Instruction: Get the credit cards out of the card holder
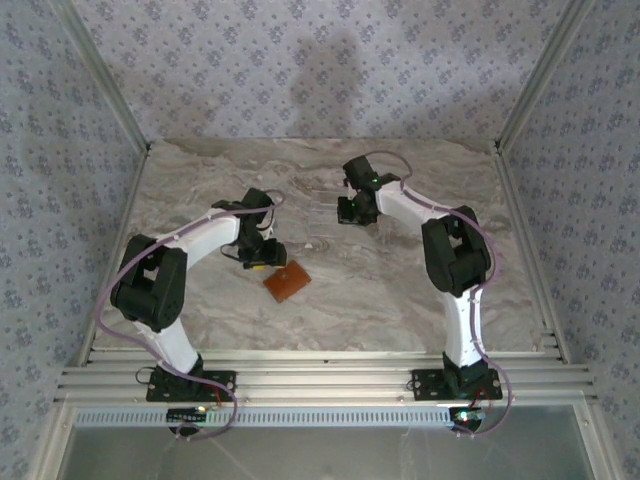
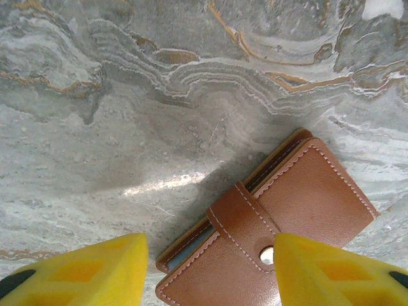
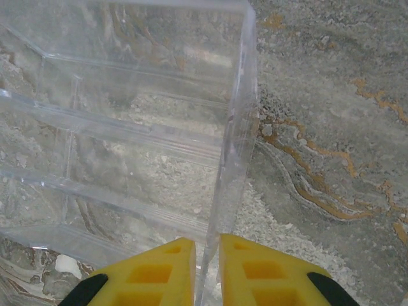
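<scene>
Closed card holder [image 2: 287, 217] flat on the table [image 2: 127, 95], long axis diagonal, directly beneath the nearer left pincer [image 2: 207, 274], whose half-spread fingers [image 2: 76, 271] straddle its strap [image 2: 245, 217]; right pincer [image 3: 207, 271] nips the wall of the clear tray [image 3: 239, 127].

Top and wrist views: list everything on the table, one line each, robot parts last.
card holder: one, orange-brown, strap snapped shut, flat on the table left of centre.
tray: one, clear plastic with dividers, far centre of the table.
table: one, grey marble pattern with tan veins.
walls: three, grey-blue patterned, around the table.
rails: silver metal, along the near edge.
left arm: one, white and black, reaching to the card holder.
right arm: one, white and black, reaching to the tray.
left gripper: yellow fingers, open, straddling the card holder.
right gripper: yellow fingers, closed on the tray's side wall.
</scene>
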